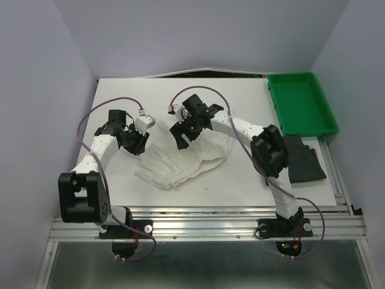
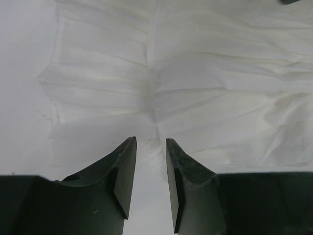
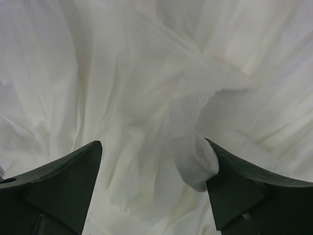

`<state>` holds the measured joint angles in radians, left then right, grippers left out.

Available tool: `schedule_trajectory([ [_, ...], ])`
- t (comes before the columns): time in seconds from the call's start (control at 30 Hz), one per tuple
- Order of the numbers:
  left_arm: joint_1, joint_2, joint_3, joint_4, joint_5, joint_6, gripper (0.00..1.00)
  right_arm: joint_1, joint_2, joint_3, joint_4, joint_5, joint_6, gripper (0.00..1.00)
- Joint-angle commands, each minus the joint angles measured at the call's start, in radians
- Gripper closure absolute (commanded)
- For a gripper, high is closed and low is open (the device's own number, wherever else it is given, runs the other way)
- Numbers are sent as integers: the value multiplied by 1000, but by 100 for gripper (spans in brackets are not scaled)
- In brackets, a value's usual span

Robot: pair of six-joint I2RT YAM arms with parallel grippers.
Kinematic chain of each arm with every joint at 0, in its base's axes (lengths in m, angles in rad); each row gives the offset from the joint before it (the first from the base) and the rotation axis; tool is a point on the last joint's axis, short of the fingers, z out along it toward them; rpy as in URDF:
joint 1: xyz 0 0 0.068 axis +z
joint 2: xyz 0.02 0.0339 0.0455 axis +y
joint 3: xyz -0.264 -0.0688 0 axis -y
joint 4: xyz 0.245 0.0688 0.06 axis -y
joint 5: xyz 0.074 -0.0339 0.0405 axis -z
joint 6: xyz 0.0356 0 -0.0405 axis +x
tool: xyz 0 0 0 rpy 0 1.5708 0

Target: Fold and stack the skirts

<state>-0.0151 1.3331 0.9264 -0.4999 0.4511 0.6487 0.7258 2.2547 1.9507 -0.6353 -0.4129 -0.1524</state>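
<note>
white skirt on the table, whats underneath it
Around the white skirt only the bare white table shows, and the cloth lies fairly flat on it. The open right gripper is down at its folds. Anything beneath is covered by cloth in every view.

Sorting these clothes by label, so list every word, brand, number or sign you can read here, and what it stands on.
None can be read. The white skirt, the dark skirt and the green tray show no words, labels, brands or numbers in any view.
</note>
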Motion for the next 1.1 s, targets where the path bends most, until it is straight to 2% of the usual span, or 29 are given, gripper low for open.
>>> schedule_trajectory([
  [0.0,6,116,84,79,-135,48,58,-6,-151,-168,20,217,54,17],
  [0.1,6,178,101,98,-183,125,60,-6,-191,-239,23,321,63,25],
  [0.27,7,281,86,81,-284,284,68,-34,-184,-306,22,402,5,30],
  [0.4,-2,305,20,14,-316,403,74,-83,-97,-253,23,404,-36,36],
  [0.57,-71,272,-101,-38,-270,476,78,-137,25,-145,51,352,-154,36],
  [0.63,-115,256,-141,-48,-250,476,79,-137,45,-89,74,336,-179,36],
  [0.73,-238,194,-164,-60,-185,447,80,-137,62,-26,109,241,-220,35],
  [0.83,-351,161,-121,-101,-112,392,81,-146,45,13,109,201,-236,35],
  [0.97,-419,97,-22,-173,49,321,78,-175,-78,-21,109,146,-202,40],
  [1.07,-434,19,26,-160,87,255,72,-198,-210,-114,108,132,-121,46],
])
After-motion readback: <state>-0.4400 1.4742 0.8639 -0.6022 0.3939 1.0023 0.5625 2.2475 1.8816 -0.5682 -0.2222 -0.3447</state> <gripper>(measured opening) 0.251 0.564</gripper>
